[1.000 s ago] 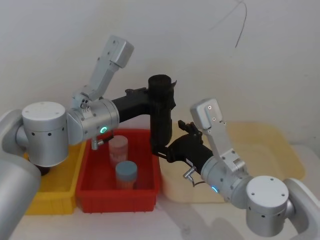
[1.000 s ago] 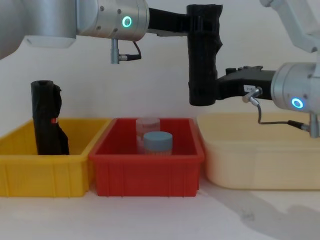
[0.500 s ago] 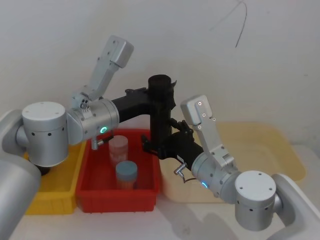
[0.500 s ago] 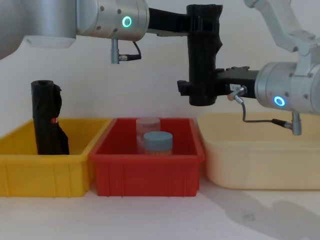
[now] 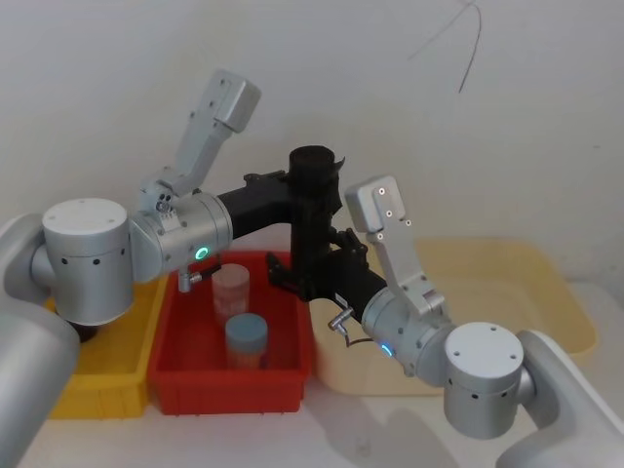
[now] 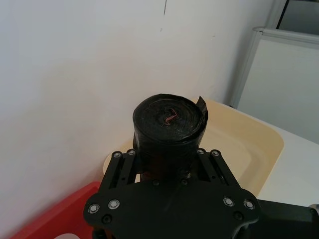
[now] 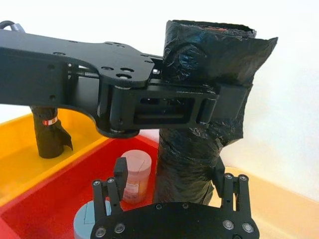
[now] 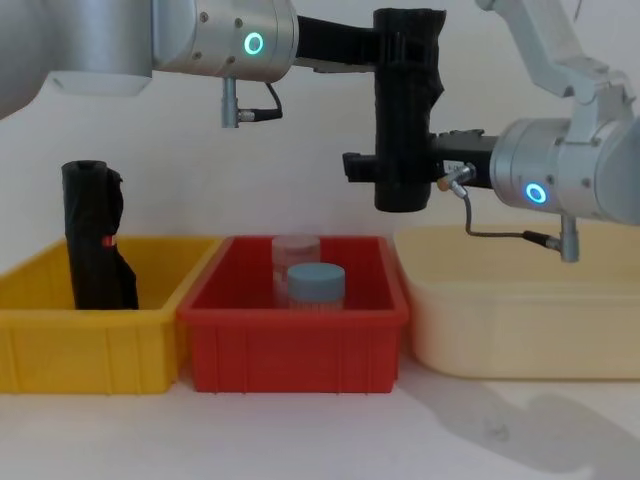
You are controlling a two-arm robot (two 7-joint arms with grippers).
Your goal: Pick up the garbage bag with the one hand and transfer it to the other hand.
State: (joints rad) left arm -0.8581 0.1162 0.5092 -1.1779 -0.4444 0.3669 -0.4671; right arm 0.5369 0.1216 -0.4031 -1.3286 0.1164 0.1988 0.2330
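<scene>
Two grippers, one roll: left gripper [image 8: 405, 52] (green ring) high, right gripper [image 8: 392, 172] (blue ring) low, both at the garbage bag [image 8: 403, 120].
Bag position: in the air, clear of everything below, over the far right end of the red bin [image 8: 300, 350], close to the cream tray [image 8: 520, 320].
Long axis: vertical, ragged end up.
Left jaws: pinching the roll just under its top. The left wrist view looks down on the coiled end between the two fingers.
Right jaws: spread, one finger on each side of the roll's lower part. In the right wrist view one finger [image 7: 120, 174] stands apart from the film. The opposite finger [image 7: 219, 174] is just beside the film or touching it, cannot tell which.
Key relation: the bag already sits between the right jaws, its axis square to their closing line. The two grips are stacked along the roll with a stretch of film between, so neither blocks the other.
Step, as judged: handover, receiving grip not yet made.
Next move calls for: right jaws closing firm before the left lets go.
Risk: crinkled film is soft and may crush or slide. A slip would drop it onto the red bin's right edge or the cream tray below.
Bystander: red-marked black roll [image 8: 95, 250] standing in the yellow bin [image 8: 90, 350], well apart.
</scene>
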